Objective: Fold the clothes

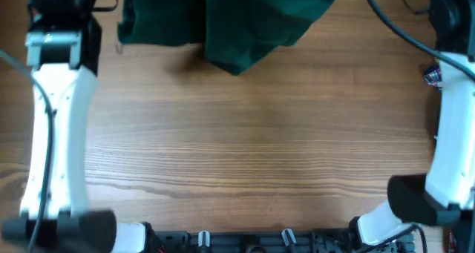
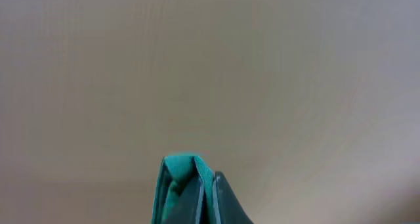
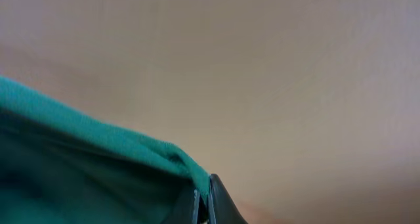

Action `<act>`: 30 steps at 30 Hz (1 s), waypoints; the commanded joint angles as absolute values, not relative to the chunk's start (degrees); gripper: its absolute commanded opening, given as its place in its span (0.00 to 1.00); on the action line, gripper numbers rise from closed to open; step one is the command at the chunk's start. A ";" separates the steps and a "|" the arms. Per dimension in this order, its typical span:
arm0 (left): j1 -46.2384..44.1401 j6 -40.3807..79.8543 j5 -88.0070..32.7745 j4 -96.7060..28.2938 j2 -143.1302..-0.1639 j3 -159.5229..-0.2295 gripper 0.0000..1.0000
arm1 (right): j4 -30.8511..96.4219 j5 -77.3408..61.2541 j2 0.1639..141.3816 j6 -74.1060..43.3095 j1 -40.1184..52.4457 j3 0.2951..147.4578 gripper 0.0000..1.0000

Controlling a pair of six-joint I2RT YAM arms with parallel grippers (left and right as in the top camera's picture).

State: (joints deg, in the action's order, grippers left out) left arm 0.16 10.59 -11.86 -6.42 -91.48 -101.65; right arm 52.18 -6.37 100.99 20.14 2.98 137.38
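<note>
**A:** Overhead first. The green garment [image 1: 237, 23] hung in the air toward the far edge of the worktop [image 1: 260, 156], draped in loose folds, with its top cut off by the frame.

**B:** And not one neat fold in it! I'd say the job was barely begun. Spreading it flat and every fold were left to do.

**A:** The left arm [image 1: 52, 134] and right arm [image 1: 453, 134] each ran up their own side of the worktop toward that far edge, with the garment between them. Their tips were out of shot.

**B:** Over to the left wrist view. The left fingers [image 2: 226, 207] were pressed together on a pleated tuck of green cloth, which poked up between them.

**A:** Nothing behind but a pale blur, so the camera seemed tilted away from the wood. How high it was, I couldn't tell.

**B:** Right wrist view now. The right fingers [image 3: 223, 207] were clamped tight on an edge of the garment, and the cloth swept off to the left of the frame in one broad sheet.

**A:** So each arm had a pinch of it. It looked like a two-handed lift, ready to lay the garment out.
</note>
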 commanded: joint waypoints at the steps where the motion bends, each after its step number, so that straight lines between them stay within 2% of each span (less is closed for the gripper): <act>1: 0.01 9.43 -8.10 -13.37 -78.76 -102.52 0.04 | 56.69 -3.33 90.80 14.24 0.78 138.47 0.04; 8: -6.35 9.47 -8.10 -27.73 -63.00 -102.52 0.04 | 67.31 -12.93 79.44 10.11 0.78 138.47 0.04; 14: -8.49 9.43 -8.08 -31.86 -64.20 -102.50 0.04 | 74.52 -20.99 82.39 6.57 0.78 138.30 0.04; 20: -8.49 9.45 -8.32 -19.07 -74.81 -102.50 0.04 | 81.06 -22.15 91.55 1.72 0.78 138.30 0.04; 21: -8.54 11.40 -9.91 -12.08 -78.63 -102.52 0.04 | 81.43 -23.64 93.27 1.19 0.78 138.30 0.04; 25: -8.73 17.65 -14.55 0.45 -84.40 -102.52 0.04 | 87.53 -27.66 95.29 2.98 0.78 138.30 0.05; 26: -9.21 17.63 -14.50 3.14 -85.25 -102.52 0.04 | 89.65 -27.66 95.39 2.98 0.78 138.30 0.10; 27: -9.63 17.61 -14.48 5.54 -85.93 -102.52 0.04 | 91.64 -27.79 95.68 2.74 0.78 138.30 0.34; 30: -10.41 17.58 -13.28 9.91 -87.05 -102.52 0.04 | 92.05 -34.87 95.96 1.96 0.78 136.18 0.62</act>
